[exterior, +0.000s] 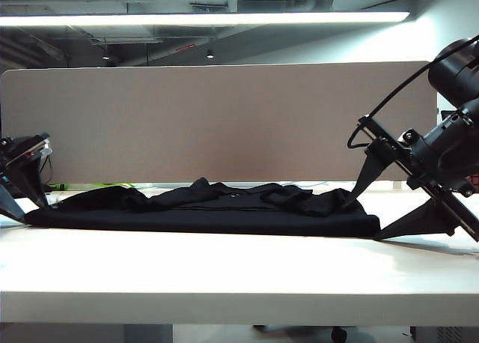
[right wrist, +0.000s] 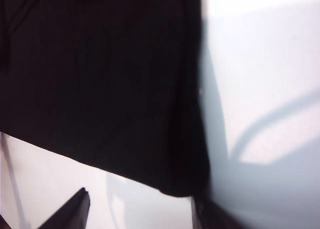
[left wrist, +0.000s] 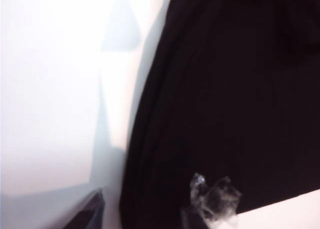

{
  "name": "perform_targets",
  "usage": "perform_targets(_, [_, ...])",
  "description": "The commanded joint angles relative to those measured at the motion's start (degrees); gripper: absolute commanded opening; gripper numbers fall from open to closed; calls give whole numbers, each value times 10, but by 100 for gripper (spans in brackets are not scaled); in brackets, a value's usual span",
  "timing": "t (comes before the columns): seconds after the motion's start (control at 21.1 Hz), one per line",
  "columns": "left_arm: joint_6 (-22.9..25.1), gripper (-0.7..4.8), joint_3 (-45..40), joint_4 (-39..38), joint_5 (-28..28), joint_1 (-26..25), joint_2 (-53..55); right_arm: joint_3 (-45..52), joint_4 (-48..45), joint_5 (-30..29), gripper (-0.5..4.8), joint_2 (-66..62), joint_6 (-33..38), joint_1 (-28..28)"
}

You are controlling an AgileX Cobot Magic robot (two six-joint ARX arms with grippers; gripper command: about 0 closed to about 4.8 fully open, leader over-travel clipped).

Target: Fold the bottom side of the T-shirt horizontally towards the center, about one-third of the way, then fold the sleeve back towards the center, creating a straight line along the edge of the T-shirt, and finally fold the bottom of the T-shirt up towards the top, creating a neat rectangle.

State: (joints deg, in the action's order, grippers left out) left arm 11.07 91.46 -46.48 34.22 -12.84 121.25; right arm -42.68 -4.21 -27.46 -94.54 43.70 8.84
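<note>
Black cloth lies in a long, low heap across the white table (exterior: 224, 268): the T-shirt (exterior: 209, 212), bunched into ridges along its far side and flat along the near edge. Seen from the exterior camera, the left gripper (exterior: 16, 189) sits at nine o'clock of the shirt, a little above the table right at the cloth's end. Its wrist camera shows one finger (left wrist: 87, 214) over bare table and the other, wrapped in clear tape (left wrist: 212, 201), over the black fabric, so the jaws straddle the shirt's edge; whether they actually pinch it I cannot tell. The right gripper (exterior: 400, 201) is at three o'clock of the shirt, tilted, with its fingers partly open and released, one fingertip (exterior: 358, 192) just at the rumpled end of the cloth. Its wrist camera shows the shirt's corner between the two parted fingers, not clamped. A beige partition (exterior: 217, 122) stands behind the table.
</note>
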Motion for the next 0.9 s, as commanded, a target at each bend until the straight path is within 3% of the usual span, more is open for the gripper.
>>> perform_targets(0.05, [-4,189,1,-6,-5,-1,5,3,4,6,285,-4,9,1])
perform_targets(0.9, [-4,187,1,16,-23,37,6,3,-40,33,269,-24,28,1])
